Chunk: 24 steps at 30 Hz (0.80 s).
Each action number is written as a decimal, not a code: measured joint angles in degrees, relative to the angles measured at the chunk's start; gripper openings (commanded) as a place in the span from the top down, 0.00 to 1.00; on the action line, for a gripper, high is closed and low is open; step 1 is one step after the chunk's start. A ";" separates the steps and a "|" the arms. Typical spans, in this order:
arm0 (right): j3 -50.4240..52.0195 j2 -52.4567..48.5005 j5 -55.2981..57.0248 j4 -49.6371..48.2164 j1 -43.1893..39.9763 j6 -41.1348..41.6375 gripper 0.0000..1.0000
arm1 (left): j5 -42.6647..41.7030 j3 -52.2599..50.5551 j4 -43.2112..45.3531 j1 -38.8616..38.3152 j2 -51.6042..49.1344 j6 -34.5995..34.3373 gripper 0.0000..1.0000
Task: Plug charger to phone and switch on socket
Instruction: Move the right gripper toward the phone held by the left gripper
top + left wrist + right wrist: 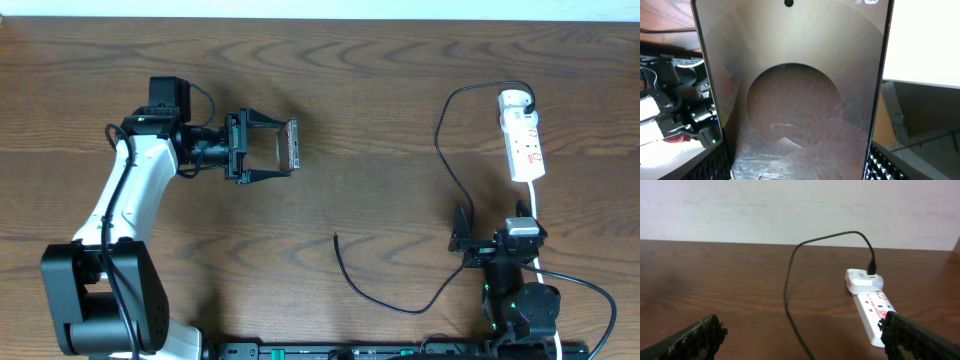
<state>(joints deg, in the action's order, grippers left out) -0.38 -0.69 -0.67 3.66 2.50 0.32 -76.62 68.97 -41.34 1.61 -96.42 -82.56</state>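
The phone [293, 140], bronze-tan with a brownish oval, stands on edge between the fingertips of my left gripper [286, 148], which is shut on it. In the left wrist view the phone [790, 75] fills the space between the two fingers of the gripper [797, 162]. The white socket [522, 135] lies at the far right, and the black charger [443, 150] runs from its top end in a long loop to a free tip [336, 238] on the table. My right gripper [492, 224] stands open just below the socket [870, 302], over the charger cable [788, 280], holding nothing.
The socket's white cord [537, 205] runs down past the right arm's base. Thick black robot cables [590, 290] loop at the bottom right. The left arm's white body [125, 200] reaches across the left side of the wooden table [380, 100].
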 measured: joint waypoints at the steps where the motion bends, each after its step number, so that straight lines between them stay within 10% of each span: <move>1: 0.00 0.00 -0.70 -0.07 0.00 0.37 0.01 | 0.48 -0.02 0.00 0.00 0.00 0.00 0.93; 13: -6.62 -2.89 -8.87 1.03 0.00 5.35 0.01 | 8.61 0.00 0.00 0.00 0.00 -0.04 0.93; 24: -41.72 -39.08 -13.75 22.29 0.00 9.92 0.01 | 15.96 -0.02 0.02 0.00 0.00 -0.15 0.93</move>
<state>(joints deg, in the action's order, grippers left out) -42.11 -39.77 -14.41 25.96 2.50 10.24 -60.66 68.95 -41.32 1.61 -96.42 -82.72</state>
